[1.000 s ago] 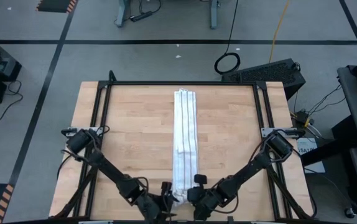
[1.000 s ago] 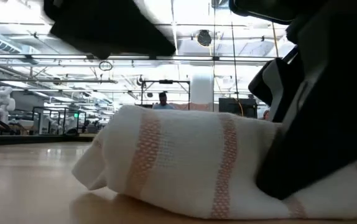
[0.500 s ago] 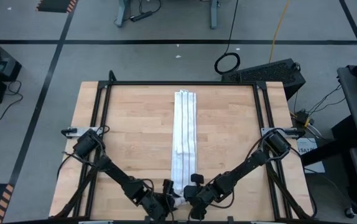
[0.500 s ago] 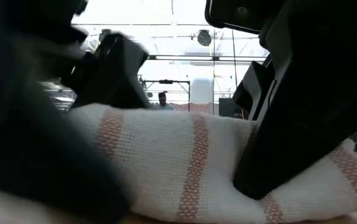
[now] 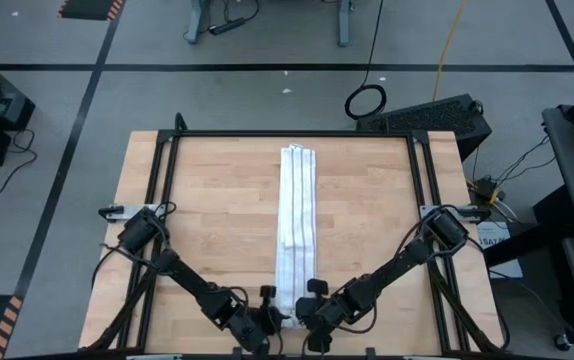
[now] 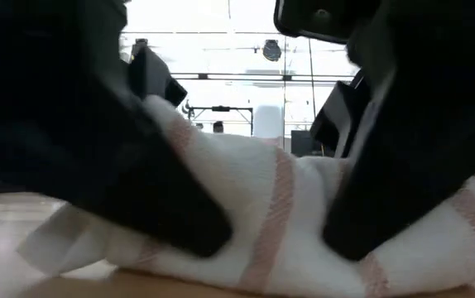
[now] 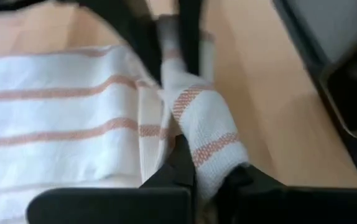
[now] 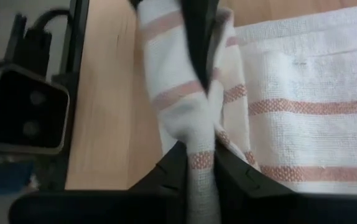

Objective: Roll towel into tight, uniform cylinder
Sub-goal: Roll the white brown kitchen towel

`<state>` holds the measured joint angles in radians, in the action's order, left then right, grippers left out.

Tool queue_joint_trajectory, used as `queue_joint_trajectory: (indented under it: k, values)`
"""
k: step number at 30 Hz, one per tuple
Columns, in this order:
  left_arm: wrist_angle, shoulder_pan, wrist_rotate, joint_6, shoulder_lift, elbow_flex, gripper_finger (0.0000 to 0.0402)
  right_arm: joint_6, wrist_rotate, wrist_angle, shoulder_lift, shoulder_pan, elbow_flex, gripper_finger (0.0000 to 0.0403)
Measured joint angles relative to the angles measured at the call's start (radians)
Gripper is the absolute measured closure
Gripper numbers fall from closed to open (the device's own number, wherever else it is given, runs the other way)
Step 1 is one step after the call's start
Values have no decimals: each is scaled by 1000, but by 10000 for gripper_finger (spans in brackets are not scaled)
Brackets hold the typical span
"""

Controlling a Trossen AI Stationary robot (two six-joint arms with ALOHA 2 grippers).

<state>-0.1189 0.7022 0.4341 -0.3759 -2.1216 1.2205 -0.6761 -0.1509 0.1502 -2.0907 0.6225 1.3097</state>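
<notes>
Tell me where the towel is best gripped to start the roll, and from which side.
Grip the towel at its near short end, one corner per gripper, coming in from the table's near edge. It lies folded in a long narrow strip running away from the arms, so rolling likely starts there. The left gripper and right gripper are each shut on a pinched corner of that end.

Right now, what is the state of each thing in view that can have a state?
towel: folded into a long narrow strip on the table, not yet rolled, near end lifted and pinched.
left gripper: shut on the towel's near end, at the near table edge.
right gripper: shut on the same end, beside the left one.
</notes>
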Motion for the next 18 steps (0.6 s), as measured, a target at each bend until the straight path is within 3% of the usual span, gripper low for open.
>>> queue_joint_trajectory:
  k: [4,8,13,18]
  values:
    - [13,-2,45,-85,0,0,380,38,0,59,54,18,-4,313]
    - [12,-5,21,-172,12,0,382,28,-14,149,123,60,-3,254]
    - [-76,-6,-63,-244,13,-1,382,-12,-192,178,180,153,-2,186]
    - [-198,-6,-67,-280,14,-1,382,-39,-324,112,166,238,0,139]
